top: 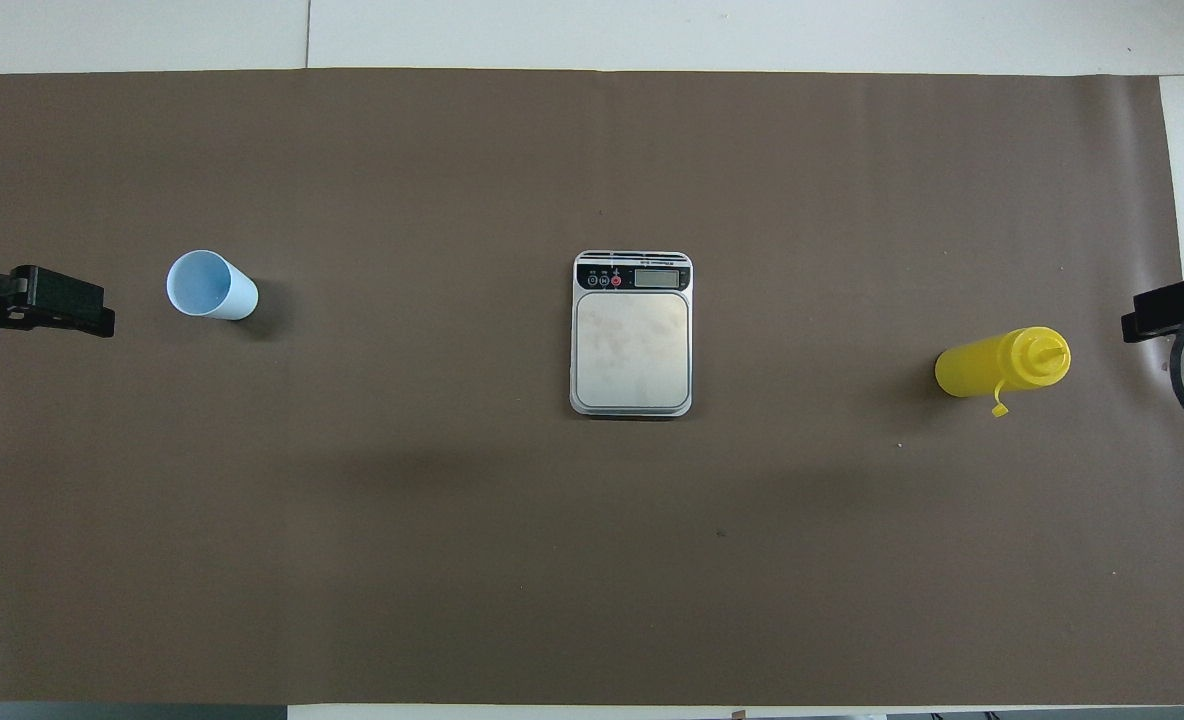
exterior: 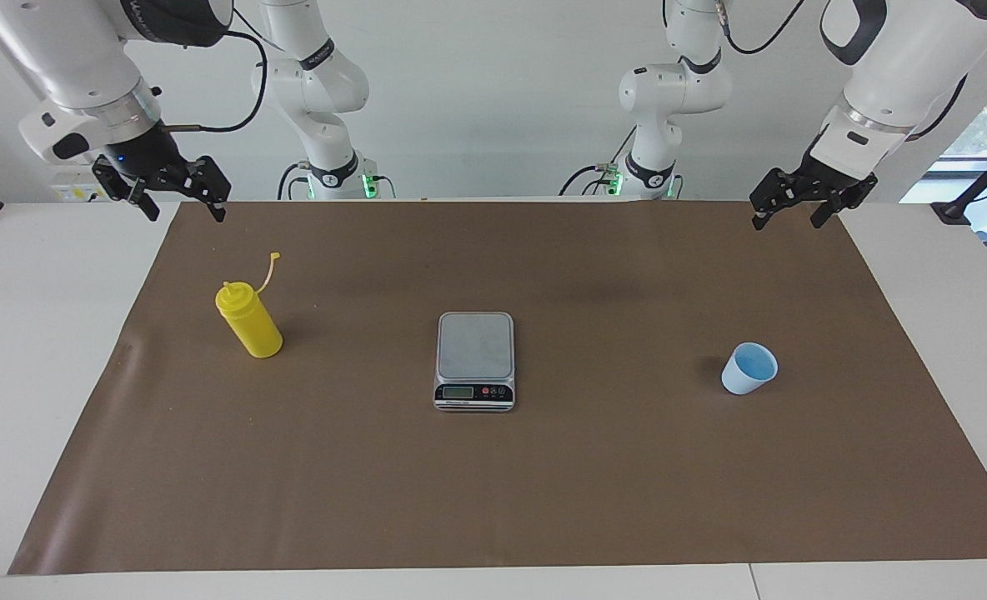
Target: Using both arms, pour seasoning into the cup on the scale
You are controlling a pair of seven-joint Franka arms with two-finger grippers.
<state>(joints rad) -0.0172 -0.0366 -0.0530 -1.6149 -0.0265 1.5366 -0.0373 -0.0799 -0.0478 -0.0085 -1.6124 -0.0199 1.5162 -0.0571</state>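
Scale (exterior: 475,360): sits at the middle of the brown mat (exterior: 543,500), midway between the mat's two short edges, with nothing on its grey plate; its display and buttons face the mat's long edge farthest from the robots.
Bottle (exterior: 249,320): yellow, upright on the mat toward the right arm's end, well apart from the scale and near that short edge; its nozzle is uncapped, and the small cap hangs off to one side on its thin tether.
Cup (exterior: 749,367): light blue, upright and mouth up, on the mat toward the left arm's end, well apart from the scale and somewhat in from that short edge; nothing can be made out inside it.
Left gripper (exterior: 790,216): raised near the middle of the mat's short edge at the left arm's end; fingers spread apart and holding nothing; well clear of the cup.
Right gripper (exterior: 183,208): raised near the middle of the mat's short edge at the right arm's end; fingers spread apart and holding nothing; well clear of the bottle.
Table (exterior: 43,333): white, showing around all four edges of the mat.
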